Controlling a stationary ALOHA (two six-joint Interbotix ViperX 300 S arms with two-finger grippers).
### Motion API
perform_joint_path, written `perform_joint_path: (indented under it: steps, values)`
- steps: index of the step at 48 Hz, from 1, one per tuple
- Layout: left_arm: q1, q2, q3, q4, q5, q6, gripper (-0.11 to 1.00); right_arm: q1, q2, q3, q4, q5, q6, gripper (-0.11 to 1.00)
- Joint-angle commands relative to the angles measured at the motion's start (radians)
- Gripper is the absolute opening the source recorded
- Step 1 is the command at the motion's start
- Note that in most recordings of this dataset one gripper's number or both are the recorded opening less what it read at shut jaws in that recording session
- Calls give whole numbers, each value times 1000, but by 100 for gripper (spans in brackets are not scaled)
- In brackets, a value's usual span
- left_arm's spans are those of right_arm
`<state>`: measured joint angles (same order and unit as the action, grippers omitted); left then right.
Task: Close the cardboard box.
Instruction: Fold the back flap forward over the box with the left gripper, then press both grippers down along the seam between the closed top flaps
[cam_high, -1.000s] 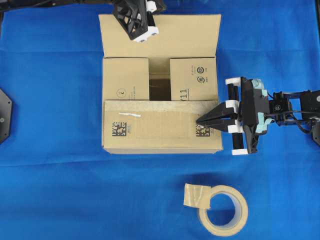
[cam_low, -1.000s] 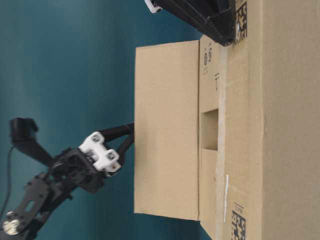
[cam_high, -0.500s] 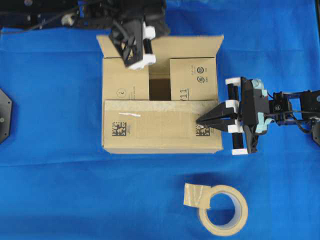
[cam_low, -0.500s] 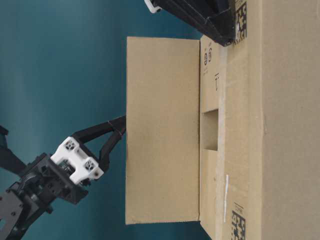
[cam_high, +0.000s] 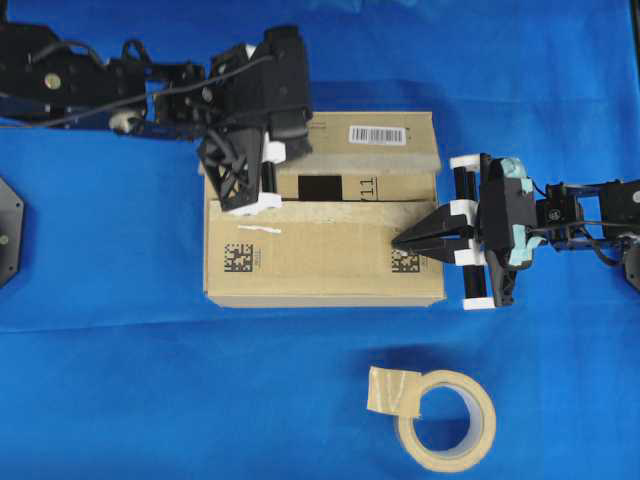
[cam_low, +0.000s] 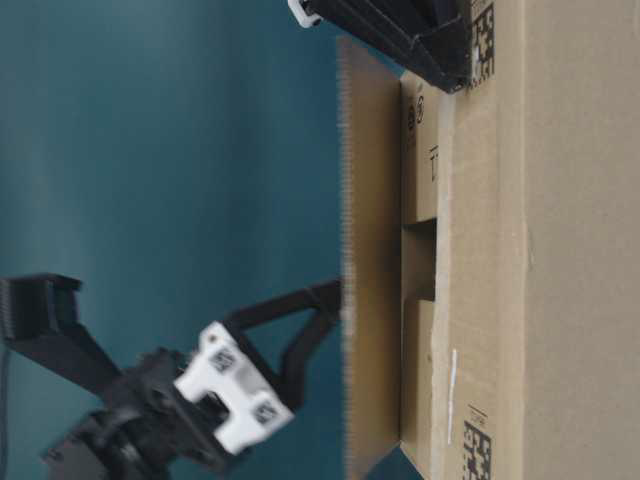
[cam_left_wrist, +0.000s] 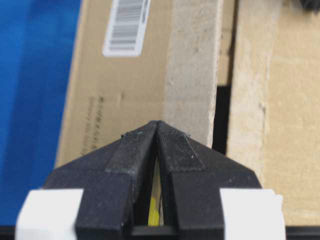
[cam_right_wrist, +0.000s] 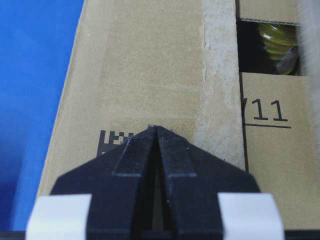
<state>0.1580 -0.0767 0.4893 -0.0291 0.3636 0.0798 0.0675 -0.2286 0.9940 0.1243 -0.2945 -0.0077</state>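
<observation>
The cardboard box (cam_high: 300, 265) stands mid-table on the blue cloth. Its near flap lies flat and carries two black square codes. My right gripper (cam_high: 397, 241) is shut, and its tips (cam_right_wrist: 156, 127) rest on that flap beside the right code. The far flap, with its white barcode label (cam_high: 380, 134), is folded partway over, still raised. A dark slit (cam_high: 320, 187) stays open between the two long flaps. My left gripper (cam_high: 272, 168) is shut and empty, with its tips (cam_left_wrist: 157, 122) against the far flap's taped edge. From table level, that flap (cam_low: 360, 260) shows edge-on, blurred, with the left gripper (cam_low: 335, 295) touching it.
A roll of tan tape (cam_high: 445, 420) lies on the cloth in front of the box, to the right. A black mount (cam_high: 8, 230) sits at the left edge. Something yellow (cam_right_wrist: 275, 37) shows inside the box through the slit.
The far flap has swung from upright partway down over the box. The left gripper moved with it toward the near side. The right gripper has stayed on the near flap.
</observation>
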Motion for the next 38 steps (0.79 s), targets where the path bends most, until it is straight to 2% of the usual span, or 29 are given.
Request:
perform_joint_path:
  steps: [1,10,17,27,38]
  values:
    - [-17,-20,28,-2,-58,-20,0,2,-3,-18,-2,-6,0,0]
    - [-44,-6,114,-2,-192,-63,0,2,-3,-21,-2,-6,0,0]
    - [-60,-5,153,-2,-247,-83,0,2,-3,-25,-2,-6,-2,0]
    - [-61,-6,160,-2,-258,-87,0,-3,-3,-26,-2,-8,-3,0]
    - [-63,-5,160,-2,-258,-87,0,-72,-3,-21,-2,-15,-3,0]
